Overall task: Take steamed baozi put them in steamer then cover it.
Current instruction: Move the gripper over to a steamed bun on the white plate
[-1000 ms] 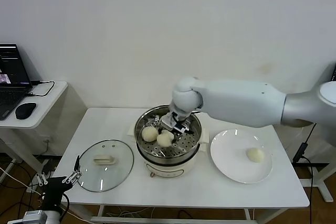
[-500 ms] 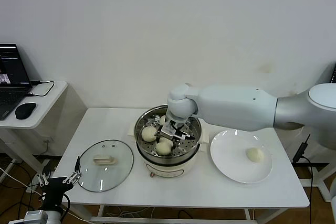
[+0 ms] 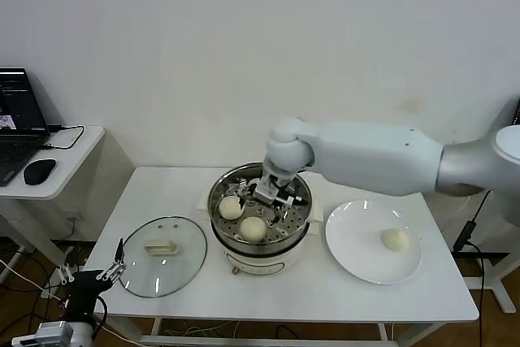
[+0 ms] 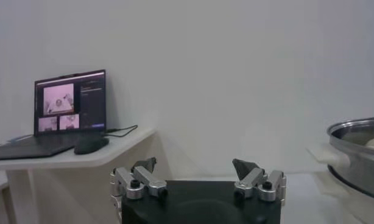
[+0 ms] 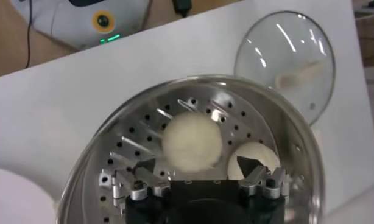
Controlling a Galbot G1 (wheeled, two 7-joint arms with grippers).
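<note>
White table (image 3: 406, 298) by plain wall (image 3: 244, 38) (right end effector (image 3: 271, 193) spread over steamer (image 3: 223, 188)).

Cream-white steamed baozi (image 3: 253, 228), shiny perforated steel steamer (image 3: 302, 215), white plate (image 3: 357, 256).

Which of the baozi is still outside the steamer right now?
The lone baozi on the white plate, to the right of the steamer. The others visible sit inside the steel basket, under the right tool.
</note>
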